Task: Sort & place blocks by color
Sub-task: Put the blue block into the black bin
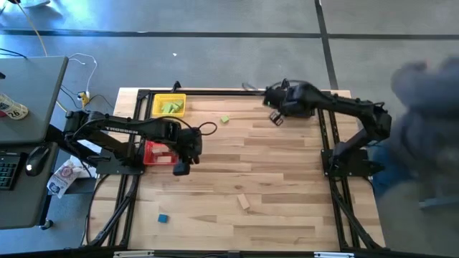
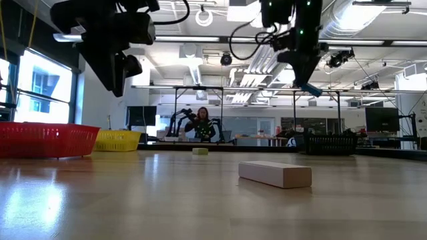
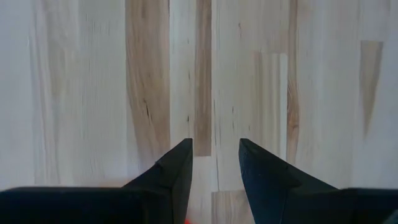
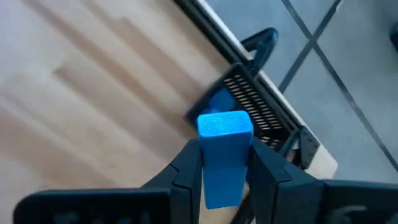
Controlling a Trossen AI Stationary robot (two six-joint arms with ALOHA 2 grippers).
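Now, table (image 1: 287,179): a pale wood top with both arms over it and bins along its far and left sides.
Black bin (image 4: 258,112): at the far right corner by the table edge; something blue appears to lie in it already.
Red bin (image 1: 159,153): near the left edge, just beside the left gripper (image 3: 213,155).
Yellow bin (image 1: 168,106): at the far left, with light green blocks inside.
Right gripper (image 4: 225,163): raised near the black bin, clenched on a blue block (image 4: 224,155) that stands upright between the fingers.
Left gripper: hovers over bare wood, fingers parted with nothing between them.
Loose blocks: a tan bar (image 2: 275,173) near the front middle, a green block (image 1: 225,119) toward the far side, a blue cube (image 1: 163,218) at the front left.
Step in hand, as I judge it: carry the blue block over the black bin.
Doing it well: centre the block over the bin's opening, not its rim, lower it, then release.
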